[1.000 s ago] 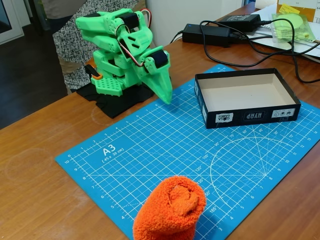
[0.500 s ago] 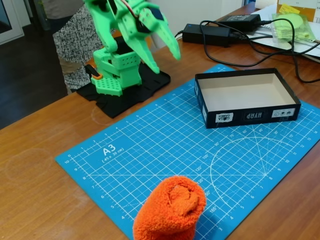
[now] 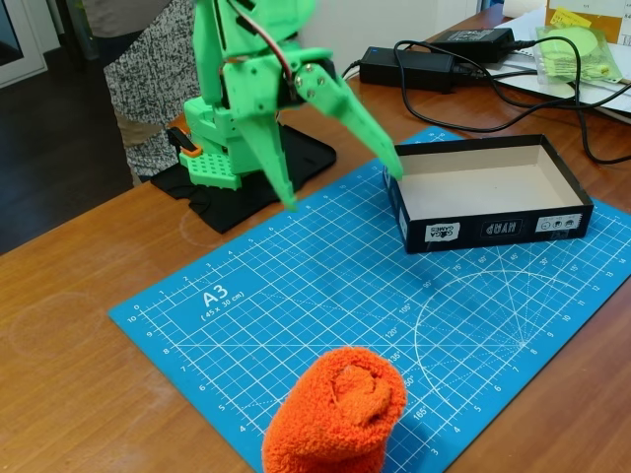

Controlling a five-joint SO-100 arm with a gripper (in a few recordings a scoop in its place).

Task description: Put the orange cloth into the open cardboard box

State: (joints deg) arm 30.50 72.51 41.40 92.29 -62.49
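The orange cloth [image 3: 337, 412] lies bunched into a fluffy lump at the near edge of the blue cutting mat [image 3: 325, 286], bottom centre of the fixed view. The open cardboard box [image 3: 485, 191], black outside and tan inside, stands on the mat's far right and holds nothing. My green gripper [image 3: 343, 192] hangs above the mat's far left, wide open with nothing between its fingers. One finger [image 3: 271, 163] points down. The other [image 3: 360, 123] reaches toward the box's left wall. The cloth is well below and nearer than the gripper.
The arm's green base [image 3: 232, 148] sits on a black pad at the back left. Black power bricks and cables [image 3: 444, 59] lie behind the box, with a wrapped pale green cloth [image 3: 577, 49] at the far right. A person [image 3: 138, 69] stands behind the table.
The arm has unfolded and swung up, then forward and down over the mat. The gripper, shut a couple of seconds ago, has spread wide open. Cloth and box have not moved.
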